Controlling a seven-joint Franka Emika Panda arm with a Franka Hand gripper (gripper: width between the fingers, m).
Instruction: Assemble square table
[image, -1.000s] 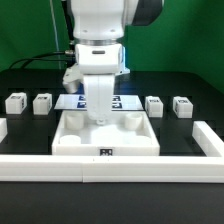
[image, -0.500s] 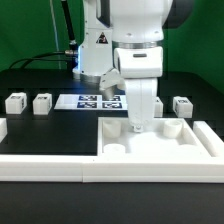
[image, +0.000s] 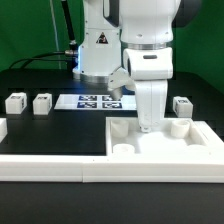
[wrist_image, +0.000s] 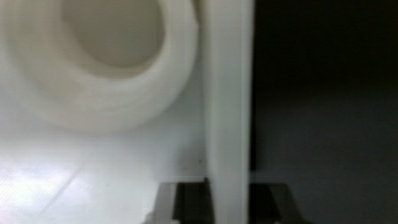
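The square table slab (image: 128, 140) lies rim-up on the black table, in the corner of the border wall at the exterior view's right. My gripper (image: 150, 124) is shut on the slab's far rim. In the wrist view the rim (wrist_image: 222, 110) runs between my dark fingertips (wrist_image: 185, 204), and a round socket (wrist_image: 111, 50) of the slab shows beside it. Two leg blocks (image: 15, 101) (image: 42, 102) stand at the exterior view's left and one (image: 182, 105) at its right. The fourth leg block is hidden behind my arm.
The long low white border wall (image: 50, 167) runs along the front and turns back at the exterior view's right (image: 212, 136). The marker board (image: 98, 100) lies behind the slab, left of my arm.
My gripper has moved to the exterior view's right with the slab, from the middle of the front wall into the right corner. The leg blocks have not moved.
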